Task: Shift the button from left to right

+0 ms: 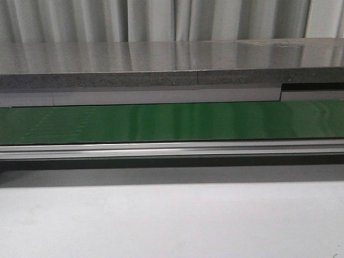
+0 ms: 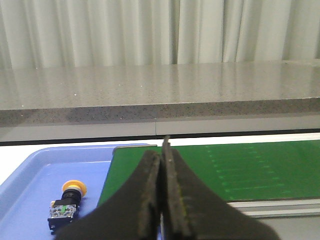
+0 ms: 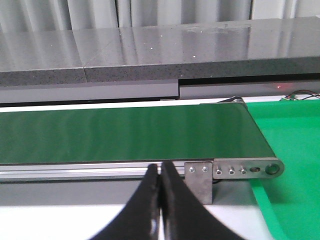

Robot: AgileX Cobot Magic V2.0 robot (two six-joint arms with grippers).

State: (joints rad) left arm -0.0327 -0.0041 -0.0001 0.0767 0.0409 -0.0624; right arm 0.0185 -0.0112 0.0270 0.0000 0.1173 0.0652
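On the blue tray (image 2: 30, 180) beside the green belt's (image 2: 250, 167) end, the button (image 2: 67, 202) lay on its side, ungripped. Both the left gripper (image 2: 161, 150) and right gripper (image 3: 160, 170) were clenched empty.

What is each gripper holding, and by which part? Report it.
Nothing is held. The left gripper and right gripper are both shut with nothing between the fingers. The button lies untouched in the blue tray.

Left gripper (image 2: 162, 192): two black tapered fingers (image 2: 142, 200), worn yellowish pad edges. Right gripper (image 3: 160, 200): same black tapered fingers (image 3: 142, 210), smoother.
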